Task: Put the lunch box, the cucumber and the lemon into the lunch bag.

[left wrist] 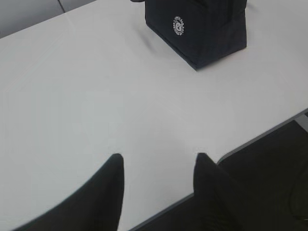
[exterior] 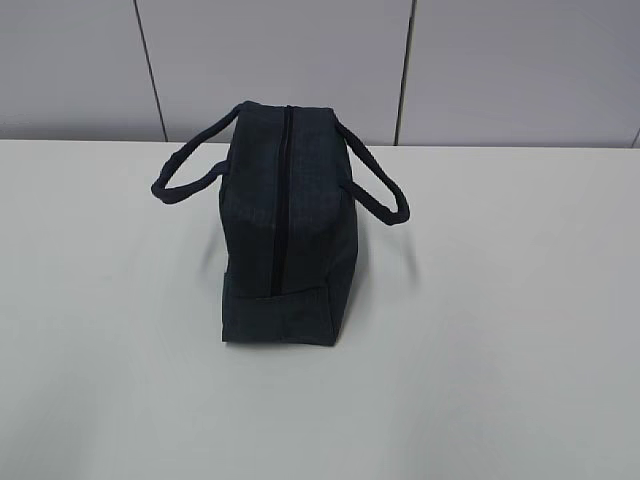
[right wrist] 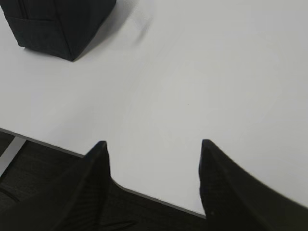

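The dark navy lunch bag (exterior: 285, 225) stands upright in the middle of the white table (exterior: 500, 330), its top zipper (exterior: 283, 190) closed and its two loop handles hanging out to either side. The left wrist view shows a lower corner of the lunch bag (left wrist: 202, 29) with a round white logo. In the right wrist view another corner of the lunch bag (right wrist: 57, 24) lies at the top left. My left gripper (left wrist: 159, 159) and right gripper (right wrist: 154, 144) both hang open and empty over the table's near edge, far from the bag. The lunch box, cucumber and lemon are out of view.
The table's front edge (left wrist: 250, 144) runs under both grippers, with dark floor below the table edge (right wrist: 144, 192). A pale panelled wall (exterior: 300, 60) rises behind the table.
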You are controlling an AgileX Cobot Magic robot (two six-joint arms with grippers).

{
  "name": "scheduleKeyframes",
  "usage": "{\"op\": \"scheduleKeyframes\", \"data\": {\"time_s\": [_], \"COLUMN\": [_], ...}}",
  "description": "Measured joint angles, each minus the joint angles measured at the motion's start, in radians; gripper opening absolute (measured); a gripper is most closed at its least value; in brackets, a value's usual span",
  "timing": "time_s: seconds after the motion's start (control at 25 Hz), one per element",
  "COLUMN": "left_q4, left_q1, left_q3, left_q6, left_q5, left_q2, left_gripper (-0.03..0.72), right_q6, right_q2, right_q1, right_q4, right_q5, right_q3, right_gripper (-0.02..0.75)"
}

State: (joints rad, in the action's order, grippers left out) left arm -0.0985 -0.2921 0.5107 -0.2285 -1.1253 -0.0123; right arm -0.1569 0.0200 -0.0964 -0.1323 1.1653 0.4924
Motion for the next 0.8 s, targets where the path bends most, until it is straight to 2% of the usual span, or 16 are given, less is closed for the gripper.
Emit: {"op": "scheduleKeyframes", "data": {"time_s": [0.52,0.64,0.8], "left_q4": [0.004,0.004,0.004], "left_q1": [0.002,0.012,0.069], "left_q3": [0.0,0.0,0.0], "left_q6": [0.0,0.0,0.0], "left_q5": [0.002,0.002,0.002], "left_q2": [0.0,0.0,0.0], "left_gripper": [0.309,0.298,0.289], "right_q6": [0.0,0.0,0.0], "right_q2": [0.0,0.0,0.0], "right_q1": [0.003,0.04,0.131], "right_q4": [0.002,0.002,0.002], "right_q5": [-0.006,-0.008,-0.008], "right_q3": [0.0,0.0,0.0], "right_gripper": [0.442,0.442,0.442]}}
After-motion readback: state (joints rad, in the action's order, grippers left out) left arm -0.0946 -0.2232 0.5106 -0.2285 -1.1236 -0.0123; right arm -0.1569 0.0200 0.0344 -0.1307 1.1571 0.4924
